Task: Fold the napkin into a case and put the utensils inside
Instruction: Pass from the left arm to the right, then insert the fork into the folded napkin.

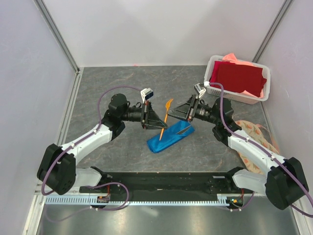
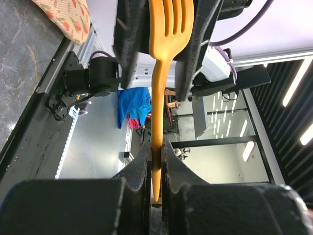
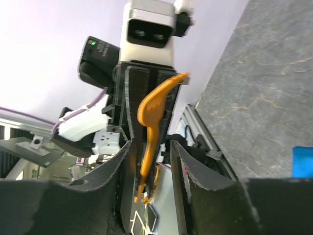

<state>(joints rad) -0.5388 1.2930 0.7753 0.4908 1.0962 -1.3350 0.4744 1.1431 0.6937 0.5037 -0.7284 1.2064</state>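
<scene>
Above the blue case (image 1: 171, 137), lying mid-table toward the near edge, the left end effector (image 2: 155, 156) is pinching an orange fork (image 2: 164, 73) by its handle. The right end effector (image 3: 149, 147), jaws apart, is bracketing the fork's upper handle without gripping. Both arms are reaching inward, wrists facing. A clean handover likely requires the right closing squarely before the left releases.

Bright, even overhead light casts soft shadows on the table (image 1: 122, 83); wrist views blur near fingers (image 2: 132, 196), the fork (image 2: 157, 98) is sharp, light strips (image 2: 299, 81) glare.
</scene>
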